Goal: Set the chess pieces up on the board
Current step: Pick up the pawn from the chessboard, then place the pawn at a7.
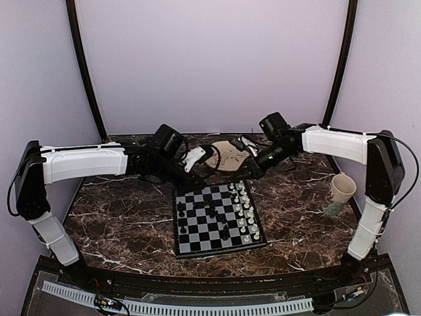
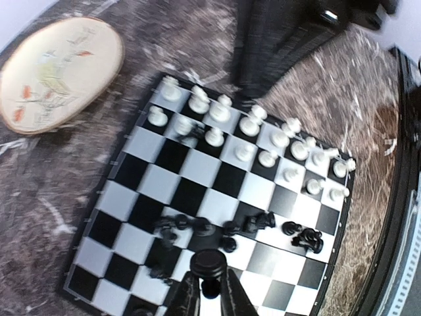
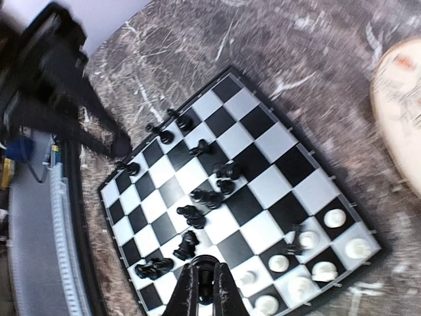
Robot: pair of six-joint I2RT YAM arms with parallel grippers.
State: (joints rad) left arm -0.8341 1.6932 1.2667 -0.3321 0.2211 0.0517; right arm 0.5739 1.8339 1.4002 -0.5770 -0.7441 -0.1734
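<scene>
The board (image 1: 197, 245) lies at the table's middle, also in the left wrist view (image 2: 164, 181) and the right wrist view (image 3: 263, 191). White chess pieces (image 1: 245, 212) stand in two rows along its right side. Black chess pieces (image 1: 212, 212) lie scattered near its middle, a few at its left (image 1: 181, 210). My left gripper (image 1: 199, 156) hangs above the board's far edge, shut on a black piece (image 2: 208, 263) between its fingers (image 2: 187, 293). My right gripper (image 1: 242, 146) is also raised beyond the far edge, shut on a black piece (image 3: 204, 263).
A round beige floral plate (image 1: 227, 158) lies just behind the board, between the grippers, and shows in the left wrist view (image 2: 59, 69). A paper cup (image 1: 342, 189) stands at the right near the right arm's base. The table is dark marble.
</scene>
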